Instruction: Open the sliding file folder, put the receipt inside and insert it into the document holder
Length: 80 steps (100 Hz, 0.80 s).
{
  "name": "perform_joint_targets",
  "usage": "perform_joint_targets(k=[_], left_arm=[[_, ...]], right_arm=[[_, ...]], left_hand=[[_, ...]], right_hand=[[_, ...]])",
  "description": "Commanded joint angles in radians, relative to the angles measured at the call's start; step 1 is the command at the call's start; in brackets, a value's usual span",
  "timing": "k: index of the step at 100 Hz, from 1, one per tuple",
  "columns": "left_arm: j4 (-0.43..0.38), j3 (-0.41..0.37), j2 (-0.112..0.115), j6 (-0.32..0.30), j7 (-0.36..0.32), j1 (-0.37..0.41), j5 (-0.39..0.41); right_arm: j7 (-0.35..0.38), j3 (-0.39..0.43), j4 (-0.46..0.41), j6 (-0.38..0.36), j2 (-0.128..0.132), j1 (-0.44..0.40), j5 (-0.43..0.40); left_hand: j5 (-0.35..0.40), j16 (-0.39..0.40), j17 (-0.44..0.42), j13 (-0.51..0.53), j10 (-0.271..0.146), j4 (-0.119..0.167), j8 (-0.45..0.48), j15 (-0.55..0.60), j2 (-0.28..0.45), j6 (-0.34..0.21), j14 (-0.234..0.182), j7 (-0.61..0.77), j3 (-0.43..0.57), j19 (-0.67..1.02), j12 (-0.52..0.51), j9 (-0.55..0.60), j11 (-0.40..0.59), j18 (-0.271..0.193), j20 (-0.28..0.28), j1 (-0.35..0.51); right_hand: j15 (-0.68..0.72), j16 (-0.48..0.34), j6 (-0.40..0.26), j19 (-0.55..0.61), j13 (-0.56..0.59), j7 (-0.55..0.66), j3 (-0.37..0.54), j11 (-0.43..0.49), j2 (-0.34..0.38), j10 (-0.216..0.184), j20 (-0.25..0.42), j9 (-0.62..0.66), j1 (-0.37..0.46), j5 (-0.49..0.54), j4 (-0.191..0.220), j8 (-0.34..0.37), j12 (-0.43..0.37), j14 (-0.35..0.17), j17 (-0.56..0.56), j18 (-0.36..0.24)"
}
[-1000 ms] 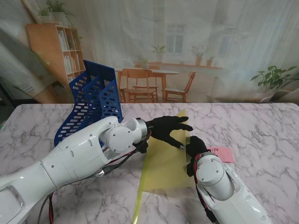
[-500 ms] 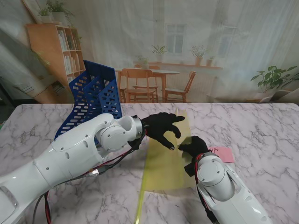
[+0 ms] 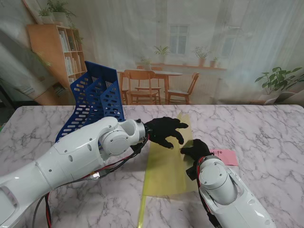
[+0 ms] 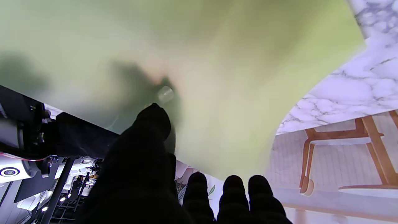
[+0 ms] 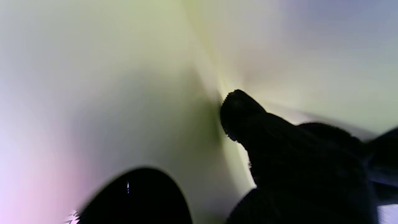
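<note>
The yellow folder [image 3: 166,161] lies mid-surface between both hands. The left hand [image 3: 164,131] hovers over its far part, fingers spread, grasping nothing. The right hand [image 3: 195,148] covers its right edge; grip unclear. The pink receipt [image 3: 226,156] lies just beside it, the blue document holder [image 3: 92,102] far left.

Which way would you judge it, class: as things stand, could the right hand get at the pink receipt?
Probably yes. The pink receipt lies flat on the table just right of the right hand, with nothing on top of it. The hand rests at the yellow folder edge, so a short sideways move should do.
</note>
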Motion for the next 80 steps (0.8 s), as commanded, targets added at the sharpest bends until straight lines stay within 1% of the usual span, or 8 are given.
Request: perform_joint_targets(k=[1,11,23,26,34,46,61,80], left_arm=[[0.018,0.007,-0.014,-0.009,0.004,0.0,0.004],[0.026,0.017,-0.016,-0.023,0.015,-0.003,0.012],[0.03,0.014,-0.013,-0.059,0.036,0.0,0.044],[0.03,0.012,-0.011,-0.067,0.037,0.001,0.049],[0.029,0.007,-0.007,-0.086,0.042,0.002,0.062],[0.038,0.011,-0.006,-0.109,0.046,-0.004,0.066],[0.048,0.024,-0.004,-0.129,0.033,-0.018,0.058],[0.06,0.046,0.0,-0.138,0.032,-0.033,0.089]], right_arm=[[-0.001,0.002,-0.007,0.006,-0.004,-0.002,0.004],[-0.006,0.004,-0.008,0.007,-0.006,-0.001,0.008],[-0.012,0.006,-0.008,0.008,-0.008,-0.001,0.011],[-0.014,0.006,-0.008,0.009,-0.009,-0.001,0.012],[-0.017,0.007,-0.009,0.011,-0.01,-0.003,0.015],[-0.02,0.005,-0.008,0.016,-0.012,-0.002,0.02],[-0.023,0.003,-0.008,0.021,-0.014,-0.001,0.022],[-0.025,0.005,-0.009,0.025,-0.015,-0.001,0.025]], left_hand=[[0.095,-0.003,-0.01,0.011,-0.019,-0.016,0.052,0.03,-0.04,-0.017,-0.065,0.146,-0.034,0.03,0.013,0.027,0.035,-0.049,-0.035,0.073],[0.168,0.003,-0.011,0.02,-0.053,-0.011,0.051,0.057,-0.074,0.017,-0.07,0.321,-0.103,0.029,0.044,0.044,0.088,-0.059,-0.059,-0.004],[0.223,-0.015,-0.009,0.023,-0.041,-0.018,0.011,0.062,-0.149,0.074,-0.063,0.459,-0.091,-0.107,0.07,0.06,0.13,-0.097,-0.132,-0.163],[0.235,-0.034,0.0,0.021,-0.005,-0.02,0.014,0.046,-0.16,0.086,-0.064,0.48,-0.077,-0.176,0.069,0.06,0.127,-0.116,-0.177,-0.191],[0.249,-0.063,0.01,0.016,-0.007,-0.026,-0.007,0.025,-0.176,0.077,-0.07,0.528,-0.05,-0.221,0.067,0.074,0.124,-0.145,-0.287,-0.171],[0.23,-0.091,0.012,0.017,-0.007,-0.021,-0.039,0.007,-0.191,0.063,-0.069,0.541,-0.037,-0.223,0.063,0.07,0.117,-0.151,-0.322,-0.129],[0.143,-0.062,0.025,0.044,0.012,-0.006,-0.07,0.118,-0.19,0.054,-0.051,0.466,-0.018,-0.081,0.07,0.075,0.13,-0.119,-0.171,-0.046],[0.033,-0.022,0.017,0.245,0.082,-0.012,0.067,0.187,-0.132,0.008,0.008,0.359,0.031,0.432,0.081,0.25,0.145,-0.059,-0.055,0.08]], right_hand=[[0.033,-0.007,-0.043,0.032,0.013,0.032,0.039,0.041,0.007,0.026,0.001,0.032,0.054,0.006,0.001,0.016,0.007,0.008,0.02,0.034],[0.033,-0.007,-0.043,0.03,0.014,0.032,0.039,0.041,0.008,0.027,0.001,0.031,0.054,0.005,0.001,0.016,0.007,0.008,0.02,0.037],[0.034,-0.007,-0.044,0.03,0.014,0.032,0.038,0.042,0.009,0.026,0.001,0.031,0.055,0.005,0.001,0.016,0.008,0.007,0.021,0.038],[0.034,-0.007,-0.044,0.03,0.014,0.031,0.038,0.042,0.008,0.027,0.001,0.031,0.055,0.005,0.001,0.016,0.008,0.008,0.021,0.038],[0.034,-0.007,-0.044,0.029,0.014,0.032,0.038,0.043,0.01,0.027,0.0,0.031,0.055,0.005,0.001,0.016,0.008,0.008,0.02,0.04],[0.033,-0.007,-0.044,0.029,0.013,0.032,0.038,0.043,0.009,0.027,0.0,0.03,0.056,0.005,0.001,0.016,0.007,0.008,0.02,0.04],[0.032,-0.008,-0.044,0.028,0.013,0.031,0.038,0.043,0.01,0.029,0.0,0.029,0.056,0.004,0.001,0.016,0.008,0.008,0.019,0.042],[0.032,-0.008,-0.044,0.028,0.013,0.031,0.038,0.045,0.012,0.027,0.0,0.028,0.056,0.002,0.001,0.016,0.008,0.009,0.019,0.043]])
